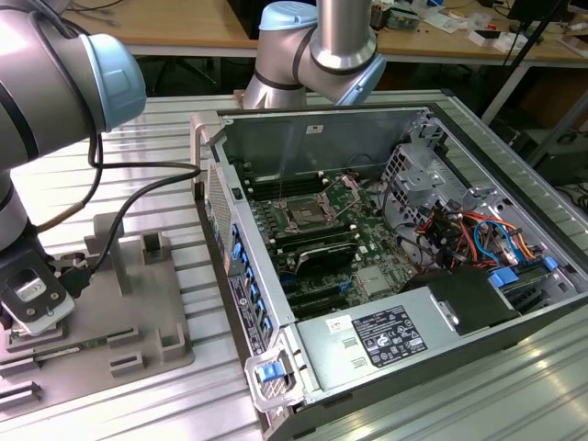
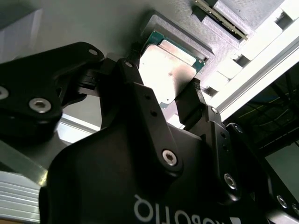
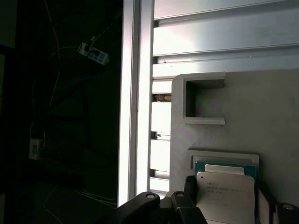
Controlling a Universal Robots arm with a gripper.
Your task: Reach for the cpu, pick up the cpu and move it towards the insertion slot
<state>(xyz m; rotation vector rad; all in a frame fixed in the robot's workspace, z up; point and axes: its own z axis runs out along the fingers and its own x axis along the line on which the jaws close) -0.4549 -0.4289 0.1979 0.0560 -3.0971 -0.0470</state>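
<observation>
The gripper (image 2: 163,79) is closed on the cpu (image 2: 170,65). In the second wrist view its two black fingers (image 2: 192,95) press against opposite edges of the silvery plate, one on each side. The cpu shows a thin green rim and lies at the square recess of a grey holder (image 3: 210,107). Whether it has left the recess floor cannot be told. In the first wrist view the holder rests on a ribbed aluminium table (image 3: 210,51), close to the table's edge.

In the exterior view the gripper is low over the holder at that view's left, with the arm (image 1: 55,83) rising above it and black cables (image 1: 138,184) hanging from it. Well apart from it, toward the exterior view's right, an open computer case (image 1: 312,138) lies on the same table. The slot (image 1: 303,216) sits on the board inside the case, a square socket with a metal frame and a dark centre. Red, blue and orange wires (image 1: 478,239) bunch at the case's far side. Wooden benches (image 1: 184,23) stand beyond the table.
</observation>
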